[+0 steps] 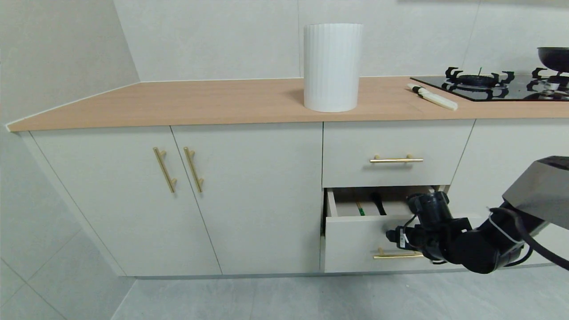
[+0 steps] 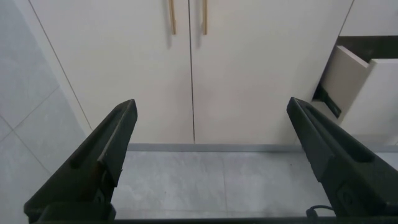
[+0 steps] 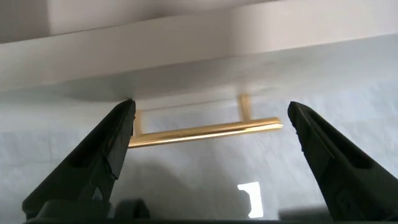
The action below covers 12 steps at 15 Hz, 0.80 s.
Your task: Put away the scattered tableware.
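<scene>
A cream-handled knife [image 1: 433,97] lies on the wooden counter beside the stove. Below it, the lower drawer [image 1: 351,242] stands partly pulled out, with a green-tipped utensil [image 1: 360,208] and a black one [image 1: 378,204] lying inside. My right gripper [image 1: 393,235] is at the drawer's front, just above its gold handle [image 1: 395,255]. In the right wrist view this gripper [image 3: 208,115] is open, and the gold handle [image 3: 205,130] runs across between its fingers, slightly beyond them. My left gripper [image 2: 211,109] is open and holds nothing, low in front of the cabinet doors [image 2: 186,62].
A tall white ribbed canister [image 1: 331,66] stands on the counter [image 1: 200,102]. The black gas stove [image 1: 493,83] with a dark pan [image 1: 553,58] is at the far right. The upper drawer [image 1: 395,151] is closed. The open drawer's corner [image 2: 354,81] juts out over the grey tile floor.
</scene>
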### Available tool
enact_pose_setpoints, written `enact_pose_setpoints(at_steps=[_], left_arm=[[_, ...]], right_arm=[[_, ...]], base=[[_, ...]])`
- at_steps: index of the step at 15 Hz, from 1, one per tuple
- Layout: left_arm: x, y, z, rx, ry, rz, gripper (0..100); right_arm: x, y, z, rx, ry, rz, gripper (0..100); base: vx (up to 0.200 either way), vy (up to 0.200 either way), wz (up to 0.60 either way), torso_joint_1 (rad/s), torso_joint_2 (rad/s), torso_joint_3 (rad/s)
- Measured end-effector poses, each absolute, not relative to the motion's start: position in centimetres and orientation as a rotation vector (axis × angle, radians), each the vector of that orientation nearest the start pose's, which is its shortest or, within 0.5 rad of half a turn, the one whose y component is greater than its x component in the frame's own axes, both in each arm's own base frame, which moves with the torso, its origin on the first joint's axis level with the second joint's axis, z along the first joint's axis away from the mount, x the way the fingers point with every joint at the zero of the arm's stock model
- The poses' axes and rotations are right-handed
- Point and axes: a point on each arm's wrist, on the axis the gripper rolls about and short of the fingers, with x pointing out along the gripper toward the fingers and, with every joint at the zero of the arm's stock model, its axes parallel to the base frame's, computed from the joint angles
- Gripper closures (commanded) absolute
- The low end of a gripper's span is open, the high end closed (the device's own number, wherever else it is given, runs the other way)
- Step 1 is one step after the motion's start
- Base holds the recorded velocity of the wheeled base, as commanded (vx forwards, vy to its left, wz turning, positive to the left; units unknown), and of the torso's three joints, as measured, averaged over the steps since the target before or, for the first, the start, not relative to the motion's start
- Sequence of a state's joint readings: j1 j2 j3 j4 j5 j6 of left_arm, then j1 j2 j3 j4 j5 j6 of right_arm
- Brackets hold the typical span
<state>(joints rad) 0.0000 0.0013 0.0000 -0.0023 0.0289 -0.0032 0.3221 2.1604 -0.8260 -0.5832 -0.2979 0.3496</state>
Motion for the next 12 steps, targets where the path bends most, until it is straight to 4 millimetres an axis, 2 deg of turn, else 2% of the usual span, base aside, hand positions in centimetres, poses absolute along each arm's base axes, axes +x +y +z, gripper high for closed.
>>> enact_pose_setpoints(at_steps=[8, 12], left_arm=[[-2.3, 0.1, 7.6, -0.003, -0.002, 0.029, 0], [-2.3, 0.1, 7.6, -0.003, -0.002, 0.029, 0]], right_arm=[[39.2, 11.3, 3.2, 0.072, 0.597, -0.067, 0], [41.0, 10.9, 2.9, 0.122, 0.457, -0.072, 0]], base=[[0.0, 0.0, 0.0, 0.0, 0.0, 0.0], [0.0, 0.0, 0.0, 0.0, 0.0, 0.0]])
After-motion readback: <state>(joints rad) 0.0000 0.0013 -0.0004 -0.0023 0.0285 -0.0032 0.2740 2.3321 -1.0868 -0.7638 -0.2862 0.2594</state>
